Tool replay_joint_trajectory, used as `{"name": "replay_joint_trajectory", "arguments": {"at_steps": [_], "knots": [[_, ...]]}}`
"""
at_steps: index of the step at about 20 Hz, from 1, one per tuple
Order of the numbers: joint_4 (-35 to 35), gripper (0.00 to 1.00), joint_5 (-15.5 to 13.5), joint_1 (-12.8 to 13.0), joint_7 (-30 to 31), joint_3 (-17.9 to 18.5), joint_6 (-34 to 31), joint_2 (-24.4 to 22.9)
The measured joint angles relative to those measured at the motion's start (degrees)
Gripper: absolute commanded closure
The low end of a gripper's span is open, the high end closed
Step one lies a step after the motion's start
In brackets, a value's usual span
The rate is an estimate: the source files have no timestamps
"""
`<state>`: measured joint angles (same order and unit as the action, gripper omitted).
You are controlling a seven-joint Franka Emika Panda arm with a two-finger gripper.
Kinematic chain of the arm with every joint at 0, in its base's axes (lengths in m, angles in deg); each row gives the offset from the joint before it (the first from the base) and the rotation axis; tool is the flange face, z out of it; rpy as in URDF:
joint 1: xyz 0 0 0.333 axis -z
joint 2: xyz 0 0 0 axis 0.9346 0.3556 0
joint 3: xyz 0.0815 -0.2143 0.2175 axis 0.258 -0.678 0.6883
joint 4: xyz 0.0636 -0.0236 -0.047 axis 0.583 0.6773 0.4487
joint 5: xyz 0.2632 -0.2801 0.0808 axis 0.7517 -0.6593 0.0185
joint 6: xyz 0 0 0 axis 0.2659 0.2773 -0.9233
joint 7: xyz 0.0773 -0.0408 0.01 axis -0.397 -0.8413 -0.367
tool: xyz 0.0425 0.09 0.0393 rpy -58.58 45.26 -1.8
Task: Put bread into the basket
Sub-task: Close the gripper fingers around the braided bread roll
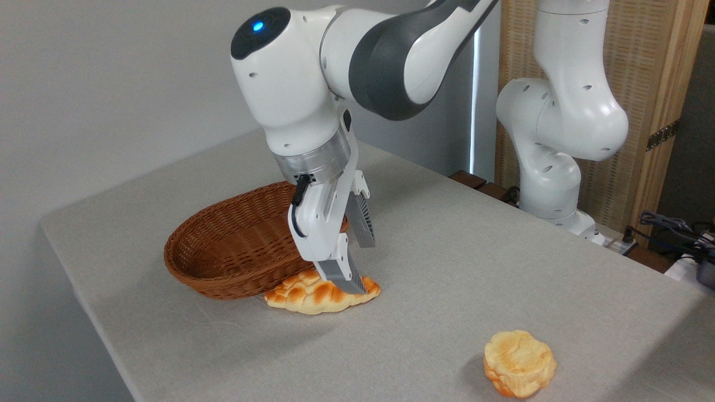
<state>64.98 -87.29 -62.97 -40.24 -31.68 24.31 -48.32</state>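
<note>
The bread (313, 296), a pale braided loaf with golden patches, lies on the table against the front wall of the reddish-brown wicker basket (223, 251). My gripper (360, 267) is tilted and low over the loaf's right half. It is open. The near finger (341, 273) covers part of the loaf's top, and the far finger (360, 220) stands behind it, apart from the near one. I cannot tell whether either finger touches the bread. The basket is empty.
A small round layered bun (518, 363) sits near the table's front right. The arm's white base (550, 184) stands at the back right edge, with cables (676, 229) beyond it. The table's left edge (84, 290) is close to the basket.
</note>
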Motion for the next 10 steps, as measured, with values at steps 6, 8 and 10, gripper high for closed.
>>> {"name": "replay_joint_trajectory", "arguments": {"at_steps": [6, 8, 10], "knots": [[3.8, 0.0, 2.1, 0.2, 0.0, -2.1, 5.5, 0.0], [4.0, 0.0, 2.1, 0.2, 0.0, -2.3, 5.5, 0.0], [4.2, 0.0, 2.1, 0.3, 0.0, -2.4, 5.5, 0.1]]}}
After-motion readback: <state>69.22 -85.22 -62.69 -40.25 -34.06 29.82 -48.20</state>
